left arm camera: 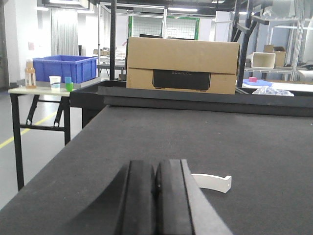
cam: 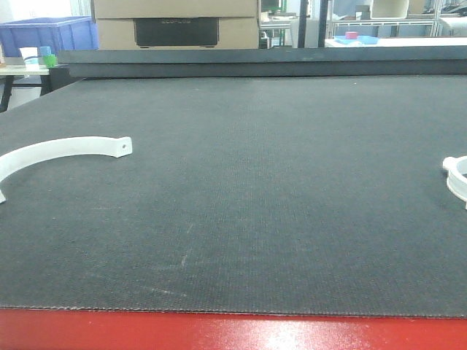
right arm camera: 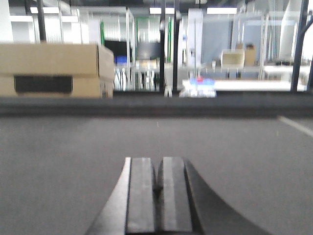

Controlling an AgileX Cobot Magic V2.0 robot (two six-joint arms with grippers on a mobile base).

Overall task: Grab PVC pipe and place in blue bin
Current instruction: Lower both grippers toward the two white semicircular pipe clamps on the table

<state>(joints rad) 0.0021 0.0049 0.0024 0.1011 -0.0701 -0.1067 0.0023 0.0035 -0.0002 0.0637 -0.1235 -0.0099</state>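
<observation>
**A:** Front view: where's the small whitish curved PVC pipe (cam: 457,179)?
**B:** At the dark woven mat's (cam: 255,204) far right edge, half cut off, so I can't read its axis. I'd send the right arm. The blue plastic bin (cam: 47,33) sits far left.
**A:** Left wrist?
**B:** The left gripper (left arm camera: 156,171) is low and level, pressed closed and empty.
**A:** Right wrist?
**B:** The right gripper (right arm camera: 157,169) is likewise closed on nothing, with the pipe out of sight.
</observation>
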